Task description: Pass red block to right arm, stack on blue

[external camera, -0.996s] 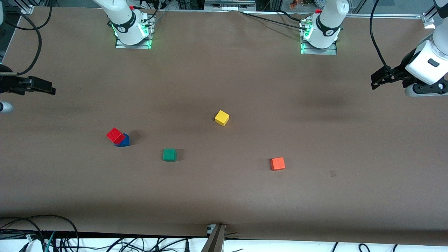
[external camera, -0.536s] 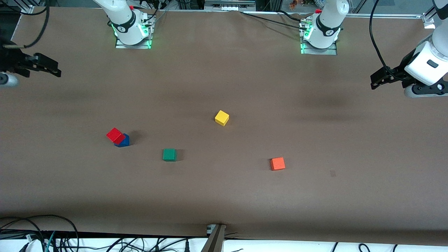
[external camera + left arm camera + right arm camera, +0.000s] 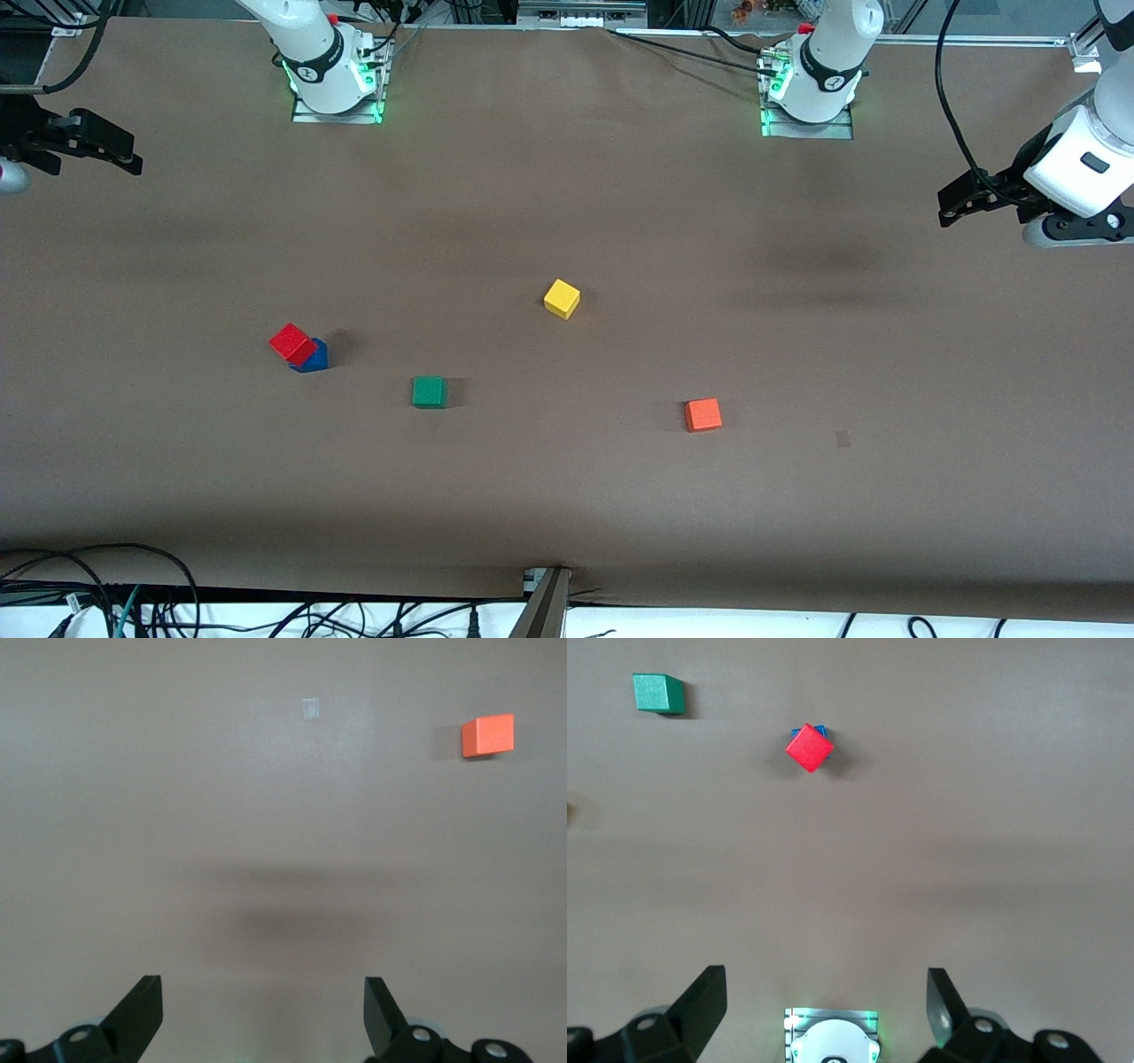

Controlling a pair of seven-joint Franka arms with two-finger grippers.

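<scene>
Red block (image 3: pixel 291 342): sitting on top of the blue block (image 3: pixel 314 357), skewed, toward the right arm's end of the table (image 3: pixel 567 496).
Right gripper (image 3: pixel 120 155): up over the table's edge, fingers spread wide, empty.
Left gripper (image 3: pixel 952 202): over its own end, waiting, fingers wide, nothing held.
Nearby: green block (image 3: pixel 429 392), yellow block (image 3: pixel 562 298), orange block (image 3: pixel 702 414).

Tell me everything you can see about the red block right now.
The red block is a small, bright red cube with a matte, painted look. It sits on top of the blue block, turned askew so a blue corner and edge show beneath it. The stack stands on the brown table toward the right arm's end, beside the green block. Nothing else touches it; neither hand is near.
</scene>
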